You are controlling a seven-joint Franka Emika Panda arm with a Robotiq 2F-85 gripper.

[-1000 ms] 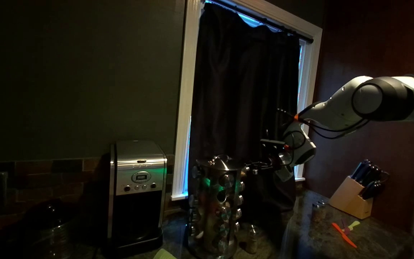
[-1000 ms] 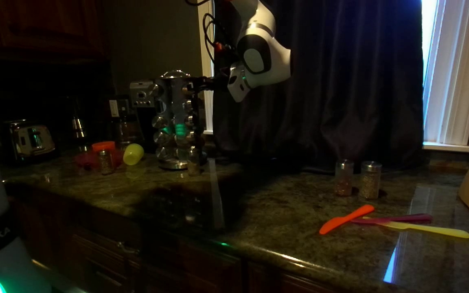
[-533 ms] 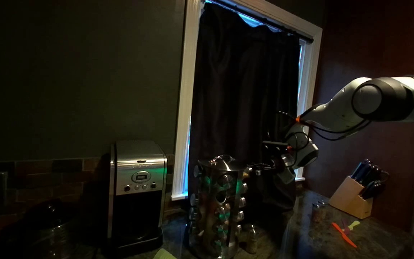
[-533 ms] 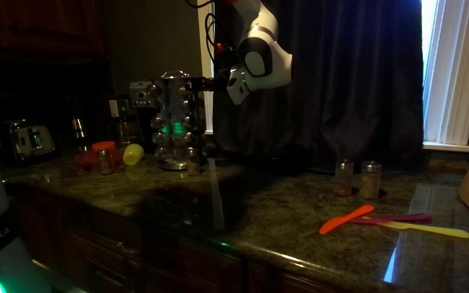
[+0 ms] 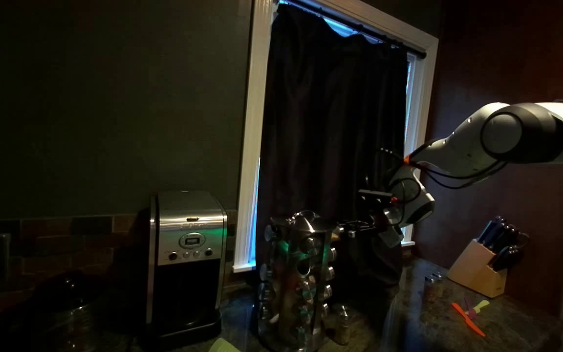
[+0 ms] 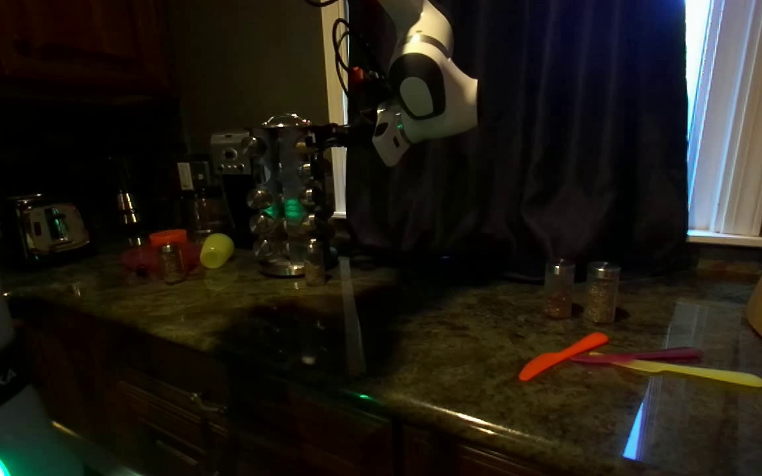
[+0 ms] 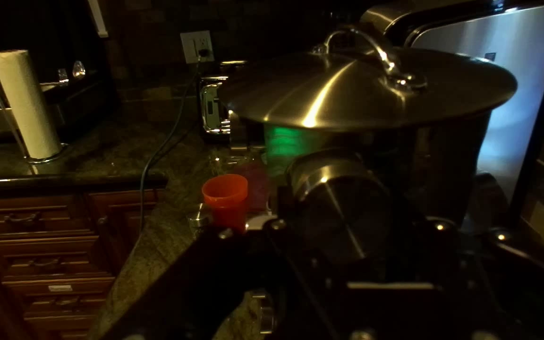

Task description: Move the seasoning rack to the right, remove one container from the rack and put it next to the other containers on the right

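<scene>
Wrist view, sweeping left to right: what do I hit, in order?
Paper towel roll → wall outlet → orange cup → seasoning rack → silver appliance at the right, partly behind the rack.

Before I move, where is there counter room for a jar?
Bare countertop lies between the jar beside the seasoning rack and the paired jars, though part is too dark to judge. Crowded: by the yellow cup and orange cup, and around the loose knives.

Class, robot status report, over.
Tool straddling round silver jar lid, grip unclear. Tall silver metal seasoning rack upright. Clear cylindrical glass jar beside it, possibly obstructing.
</scene>
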